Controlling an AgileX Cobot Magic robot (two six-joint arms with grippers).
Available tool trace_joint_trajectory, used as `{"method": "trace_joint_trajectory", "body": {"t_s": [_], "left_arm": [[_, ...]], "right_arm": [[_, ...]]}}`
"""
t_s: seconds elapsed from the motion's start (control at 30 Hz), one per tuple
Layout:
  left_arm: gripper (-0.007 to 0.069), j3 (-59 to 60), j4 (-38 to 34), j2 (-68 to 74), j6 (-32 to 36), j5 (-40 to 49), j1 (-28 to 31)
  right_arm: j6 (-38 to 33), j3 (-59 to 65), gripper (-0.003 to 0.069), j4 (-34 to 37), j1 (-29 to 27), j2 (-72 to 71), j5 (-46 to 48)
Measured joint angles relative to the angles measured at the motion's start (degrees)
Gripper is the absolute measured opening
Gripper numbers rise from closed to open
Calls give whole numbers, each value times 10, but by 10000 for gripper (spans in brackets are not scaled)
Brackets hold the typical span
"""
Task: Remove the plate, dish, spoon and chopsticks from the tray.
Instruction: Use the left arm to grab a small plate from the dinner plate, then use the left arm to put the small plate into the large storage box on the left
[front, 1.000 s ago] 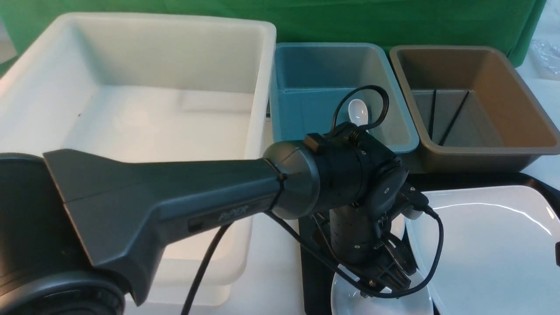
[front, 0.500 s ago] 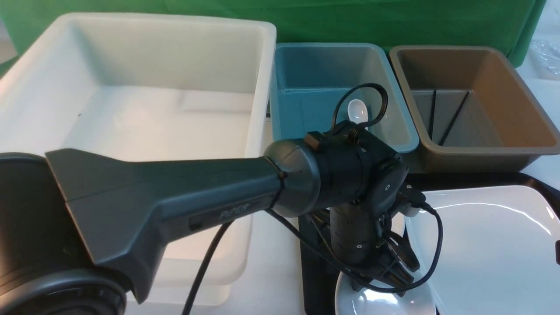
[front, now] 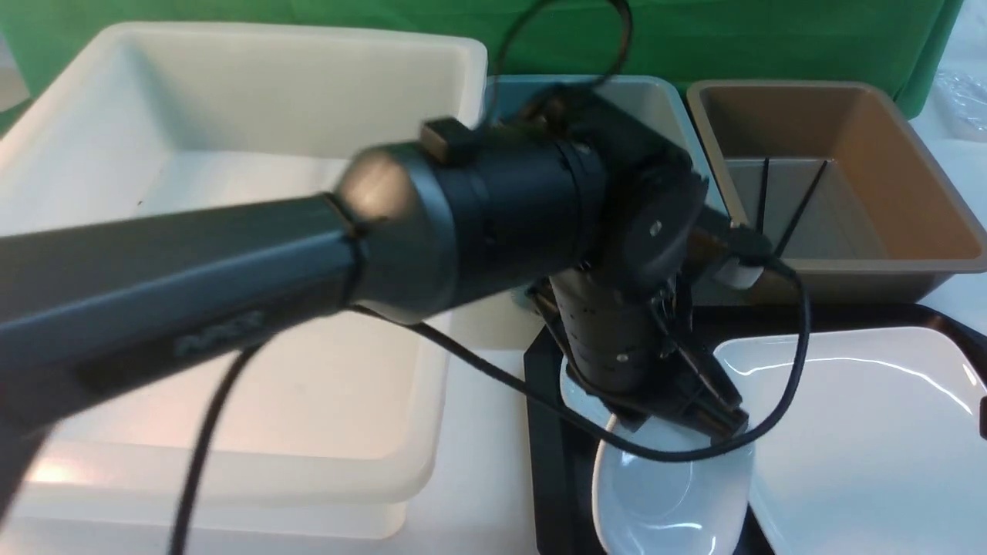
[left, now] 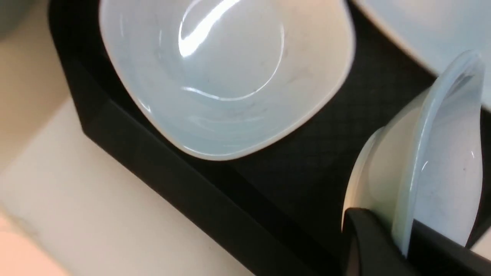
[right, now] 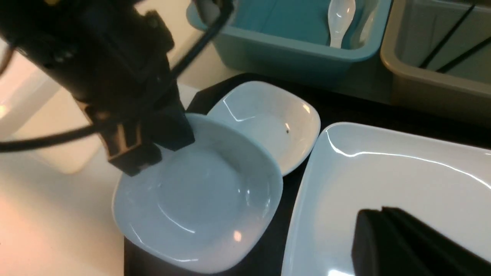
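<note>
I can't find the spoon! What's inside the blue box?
The spoon lies inside the blue box, shown by the right wrist view. Part of its floor is hidden behind its wall; in the front view the left arm covers most of it.

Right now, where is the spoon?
The white ceramic soup spoon lies inside the blue middle bin, beyond the tray, beside the brown bin holding the chopsticks; the left arm hides it in the front view.

A green cloth backdrop (front: 771,38) hangs behind the blue bin (right: 276,46). A large white bin (front: 231,116) stands to its left and a brown bin (front: 894,193) to its right, all on a pale tabletop (front: 486,462) in bright, even light.
</note>
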Motion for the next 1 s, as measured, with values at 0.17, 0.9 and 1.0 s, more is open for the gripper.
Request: {"method": "trace_joint_trajectory", "body": {"t_s": [0.17, 0.9, 1.0], "left_arm": [[32, -9, -6, -58, 4, 5, 11], [33, 102, -309, -236, 419, 100, 612], [33, 166, -310, -211, 514, 73, 635]], "right_arm": [[-16, -48, 29, 20, 0, 7, 5], [-146, -467, 23, 131, 238, 443, 157], [-114, -499, 23, 102, 270, 486, 153]]}}
